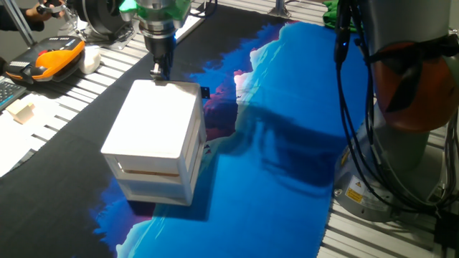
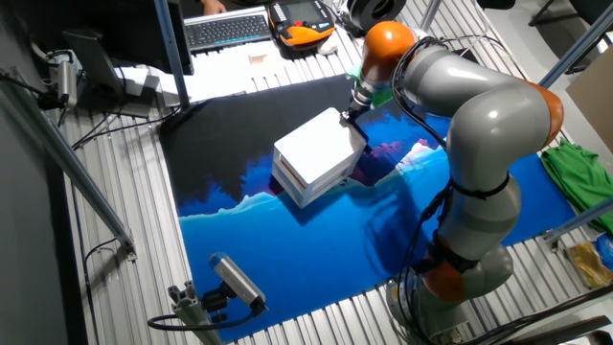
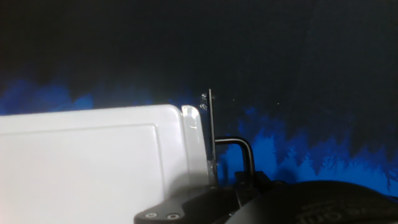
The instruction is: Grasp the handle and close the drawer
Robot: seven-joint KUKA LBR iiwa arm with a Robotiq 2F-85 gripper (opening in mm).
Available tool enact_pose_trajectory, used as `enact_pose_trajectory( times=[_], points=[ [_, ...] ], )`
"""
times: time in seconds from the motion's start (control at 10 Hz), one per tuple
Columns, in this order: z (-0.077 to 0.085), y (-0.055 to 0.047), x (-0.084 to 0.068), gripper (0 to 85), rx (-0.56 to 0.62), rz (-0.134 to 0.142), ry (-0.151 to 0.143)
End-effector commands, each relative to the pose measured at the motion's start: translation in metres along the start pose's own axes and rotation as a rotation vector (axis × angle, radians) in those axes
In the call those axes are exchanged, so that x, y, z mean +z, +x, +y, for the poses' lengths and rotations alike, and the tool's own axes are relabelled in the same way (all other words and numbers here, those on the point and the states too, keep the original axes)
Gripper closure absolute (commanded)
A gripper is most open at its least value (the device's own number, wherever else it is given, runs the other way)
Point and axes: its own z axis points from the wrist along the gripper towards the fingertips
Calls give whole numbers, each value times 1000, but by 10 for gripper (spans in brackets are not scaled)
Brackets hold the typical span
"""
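Observation:
The small white two-tier cabinet (image 1: 154,118) stands on the blue-and-black cloth. Its upper tier is the drawer (image 1: 192,123), which looks almost level with the cabinet body. In the hand view a narrow white strip of the drawer (image 3: 193,134) and its thin front plate show past the cabinet top. The black wire handle (image 3: 241,149) sticks out from that plate and runs down into the dark fingertips. My gripper (image 1: 159,72) hangs at the cabinet's far top edge, fingers close together, shut on the handle. The gripper (image 2: 352,110) shows at the same edge in the other fixed view.
The arm's grey base (image 1: 409,143) with hanging cables stands to the right of the cloth. An orange-and-black pendant (image 1: 57,57), a keyboard (image 2: 225,29) and papers lie beyond the cabinet. A green cloth (image 2: 575,168) lies at the right edge.

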Motion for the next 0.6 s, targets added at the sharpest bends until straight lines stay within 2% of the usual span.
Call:
enact_pose_trajectory(
  times=[0.0, 0.4, 0.5],
  points=[
    [0, 1, 1, 680, 0, 1, 1],
    [0, 1, 1, 680, 11, -5, -1],
    [0, 1, 1, 680, 14, -4, 7]
  ],
)
